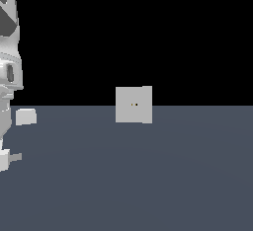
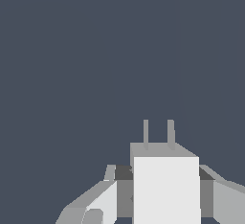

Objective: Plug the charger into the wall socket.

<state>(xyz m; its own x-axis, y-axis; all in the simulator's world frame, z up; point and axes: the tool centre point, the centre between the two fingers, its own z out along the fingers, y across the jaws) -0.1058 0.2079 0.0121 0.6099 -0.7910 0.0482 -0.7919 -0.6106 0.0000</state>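
Observation:
The charger [image 1: 5, 160] is a small white block at the exterior view's left edge, partly cut off. Its grey prong stub [image 1: 16, 157] points toward the exterior view's right. In the wrist view the charger [image 2: 166, 192] sits between my fingers [image 2: 107, 196], with its two prongs [image 2: 158, 134] sticking out ahead. My gripper [image 2: 161, 175] is shut on the charger. The wall socket [image 1: 133, 104] is a light grey upright square block with two tiny holes. It stands well off to the exterior view's right of the charger and does not show in the wrist view.
The white robot arm [image 1: 9, 67] fills the exterior view's left edge, with a white boxy part [image 1: 25, 116] jutting out. The flat dark grey floor [image 1: 148, 175] stretches between the charger and the socket. The background is black.

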